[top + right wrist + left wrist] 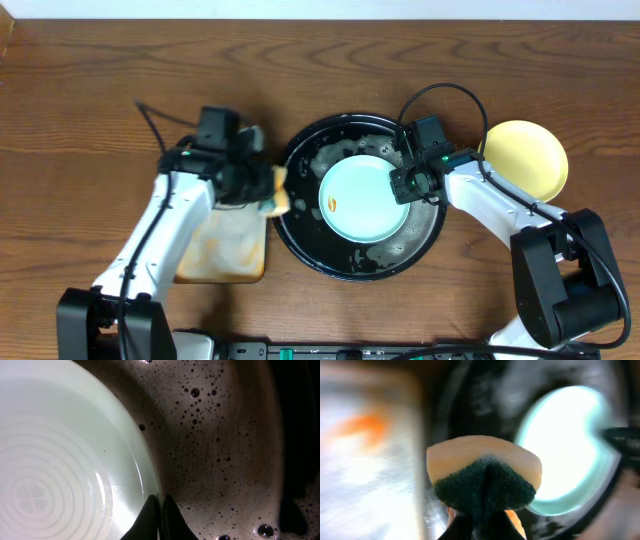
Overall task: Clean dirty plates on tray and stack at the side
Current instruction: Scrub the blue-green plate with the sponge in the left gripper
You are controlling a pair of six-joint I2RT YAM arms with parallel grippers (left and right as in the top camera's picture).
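Observation:
A whitish mint plate (pixel 362 199) lies in the round black foamy tray (pixel 300 230). My right gripper (pixel 402 185) is shut on the plate's right rim; the right wrist view shows the fingers (pixel 161 510) pinching the rim of the plate (pixel 65 460) over the wet tray floor (pixel 225 435). A pale yellow plate (pixel 527 158) lies on the bare wood at the right. My left gripper (pixel 262 190) is shut on a sponge (pixel 485 477), yellow with a dark green face, at the tray's left rim. The plate shows in the left wrist view (pixel 570 445).
A rectangular orange-stained tray (pixel 225 245) lies left of the black tray, under my left arm. Bare wood tabletop (pixel 90 120) spreads to the far left and back. The yellow plate sits close to my right arm's forearm.

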